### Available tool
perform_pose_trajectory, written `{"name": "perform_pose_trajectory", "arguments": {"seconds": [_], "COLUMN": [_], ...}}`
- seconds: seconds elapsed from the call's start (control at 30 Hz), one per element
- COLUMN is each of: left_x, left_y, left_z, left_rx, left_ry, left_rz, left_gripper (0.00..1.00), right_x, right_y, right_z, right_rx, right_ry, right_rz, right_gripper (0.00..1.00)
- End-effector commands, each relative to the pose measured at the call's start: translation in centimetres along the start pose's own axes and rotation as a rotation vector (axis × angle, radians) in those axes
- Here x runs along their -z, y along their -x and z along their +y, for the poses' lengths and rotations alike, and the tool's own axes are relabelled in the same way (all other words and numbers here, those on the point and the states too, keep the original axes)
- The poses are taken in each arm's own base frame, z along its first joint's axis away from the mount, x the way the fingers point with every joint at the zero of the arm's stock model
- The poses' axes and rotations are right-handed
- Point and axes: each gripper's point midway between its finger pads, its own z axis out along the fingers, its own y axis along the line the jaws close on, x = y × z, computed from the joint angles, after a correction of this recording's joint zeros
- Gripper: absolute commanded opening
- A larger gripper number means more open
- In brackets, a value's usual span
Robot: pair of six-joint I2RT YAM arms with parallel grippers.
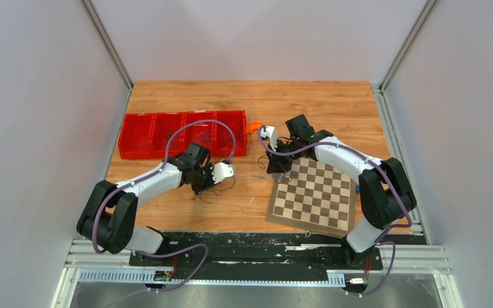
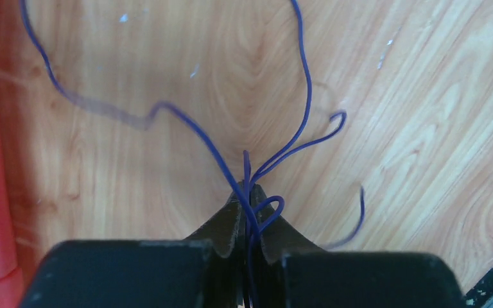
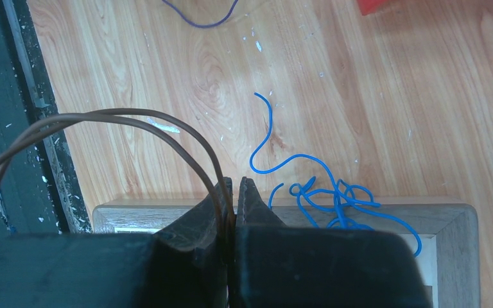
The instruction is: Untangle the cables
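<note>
My left gripper [image 2: 249, 192] is shut on a thin dark blue cable [image 2: 307, 90], whose loops trail away over the wooden table. In the top view it [image 1: 210, 183] hangs over a small tangle of dark wires [image 1: 226, 187]. My right gripper [image 3: 234, 189] is shut on a doubled brown cable [image 3: 122, 115] that arcs off to the left. Beside it a curly light blue cable [image 3: 336, 192] lies tangled across the edge of the chessboard [image 3: 449, 215]. In the top view the right gripper [image 1: 277, 168] is at the board's far left corner.
A red compartment bin [image 1: 141, 135] stands at the back left, with a small orange object [image 1: 252, 127] by its right end. The chessboard [image 1: 314, 192] lies at the right front. A loop of the dark blue cable [image 3: 199, 24] lies on the table ahead of the right gripper.
</note>
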Motion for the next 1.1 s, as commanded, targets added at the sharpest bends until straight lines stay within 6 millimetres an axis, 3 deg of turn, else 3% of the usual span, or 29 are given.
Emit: {"name": "perform_pose_trajectory", "arguments": {"seconds": [0.0, 0.1, 0.17, 0.2, 0.23, 0.27, 0.37, 0.5, 0.67, 0.73, 0.93, 1.07], "left_x": [3.2, 8.3, 11.4, 12.3, 13.7, 14.5, 16.6, 17.3, 18.5, 18.9, 18.4, 16.8], "left_y": [1.9, 4.5, 4.8, 4.2, 4.7, 4.2, 4.9, 5.7, 5.7, 6.1, 8.7, 8.8], "left_z": [1.4, 0.7, 0.3, -0.7, 0.2, -0.7, 0.2, 2.6, 10.1, 11.9, 16.0, 19.3], "left_rx": [0.005, 0.127, 0.225, 0.270, 0.298, 0.338, 0.463, 0.636, 0.803, 0.867, 0.916, 0.966], "left_ry": [0.058, -0.047, -0.105, -0.148, -0.134, -0.171, -0.170, -0.075, 0.276, 0.351, 0.400, 0.457], "left_rz": [-0.039, -0.171, -0.183, -0.148, -0.157, -0.125, -0.116, -0.109, -0.124, -0.147, -0.260, -0.243], "left_gripper": [0.00, 0.00, 0.00, 0.00, 0.00, 0.00, 0.00, 0.00, 0.00, 0.00, 0.00, 0.00], "right_x": [0.6, 0.9, 1.1, 1.2, 1.2, 1.2, 1.1, 1.2, 1.4, 1.4, 1.5, 1.5], "right_y": [1.9, 2.3, 2.4, 2.4, 2.4, 2.3, 2.1, 2.2, 2.4, 2.3, 2.2, 2.2], "right_z": [-0.8, -0.8, -0.8, -0.7, -0.7, -0.6, -0.3, -0.3, -0.3, -0.3, -0.5, -1.0], "right_rx": [0.029, 0.033, 0.033, 0.032, 0.028, 0.025, 0.017, 0.019, 0.024, 0.025, 0.027, 0.022], "right_ry": [-0.015, -0.019, -0.022, -0.021, -0.019, -0.015, -0.006, -0.007, -0.016, -0.016, -0.025, -0.034], "right_rz": [-0.043, -0.054, -0.058, -0.060, -0.061, -0.062, -0.061, -0.064, -0.066, -0.066, -0.063, -0.064], "right_gripper": [0.04, 0.04, 0.04, 0.04, 0.04, 0.04, 0.04, 0.03, 0.03, 0.03, 0.04, 0.04]}}
